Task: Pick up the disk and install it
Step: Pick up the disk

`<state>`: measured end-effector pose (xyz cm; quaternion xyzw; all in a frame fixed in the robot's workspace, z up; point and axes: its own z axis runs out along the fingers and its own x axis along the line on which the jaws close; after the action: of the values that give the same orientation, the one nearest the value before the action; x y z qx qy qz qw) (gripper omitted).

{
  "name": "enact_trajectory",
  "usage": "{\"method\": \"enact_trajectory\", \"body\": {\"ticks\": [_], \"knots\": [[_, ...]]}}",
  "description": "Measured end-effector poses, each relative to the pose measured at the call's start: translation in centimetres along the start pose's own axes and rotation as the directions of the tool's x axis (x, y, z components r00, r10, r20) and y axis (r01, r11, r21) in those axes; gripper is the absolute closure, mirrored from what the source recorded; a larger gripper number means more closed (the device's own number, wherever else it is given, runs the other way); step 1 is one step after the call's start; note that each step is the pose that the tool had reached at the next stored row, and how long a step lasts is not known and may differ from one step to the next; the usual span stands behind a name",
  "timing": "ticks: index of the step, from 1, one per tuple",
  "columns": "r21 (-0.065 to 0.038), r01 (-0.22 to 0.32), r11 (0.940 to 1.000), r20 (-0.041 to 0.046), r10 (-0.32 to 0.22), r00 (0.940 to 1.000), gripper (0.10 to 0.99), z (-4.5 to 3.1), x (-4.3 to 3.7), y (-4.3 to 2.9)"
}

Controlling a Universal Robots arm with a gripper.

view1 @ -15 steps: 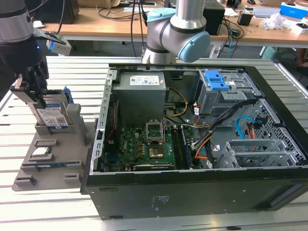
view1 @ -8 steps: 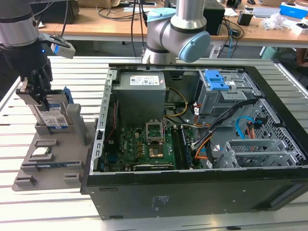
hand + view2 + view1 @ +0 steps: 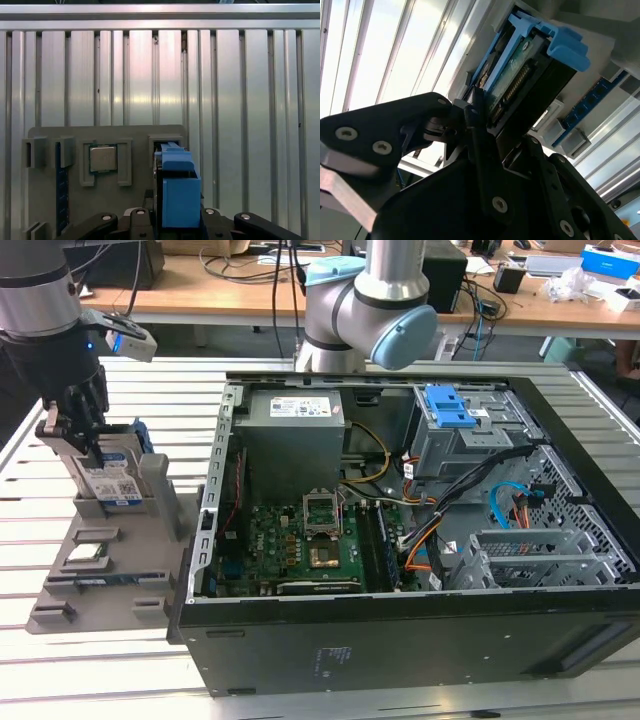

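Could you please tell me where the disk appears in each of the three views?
Exterior view: the disk stands upright on the grey tray at the exterior view's left.
First wrist view: the disk shows its blue bracket close to the camera, in front of the grey tray, near the chip.
Second wrist view: the disk is seen edge-on, connector showing.
Shared landmark: the slatted metal table.

Disk (image 3: 517, 70), blue-framed, seen clamped between black fingers (image 3: 480, 131) of gripper (image 3: 505, 117); connector edge exposed toward camera. Grey holder (image 3: 600, 27) and slatted metal table (image 3: 395, 55) seen behind.
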<state>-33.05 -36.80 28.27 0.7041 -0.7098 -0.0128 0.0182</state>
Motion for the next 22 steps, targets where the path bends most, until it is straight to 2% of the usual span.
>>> {"method": "enact_trajectory", "body": {"ticks": [11,22], "knots": [[0.0,0.0,1.0,0.0,0.0,1.0,0.725,-0.01,0.0,-0.02],[0.0,0.0,1.0,-0.0001,0.0,1.0,0.725,-1.02,0.0,0.01]]}}
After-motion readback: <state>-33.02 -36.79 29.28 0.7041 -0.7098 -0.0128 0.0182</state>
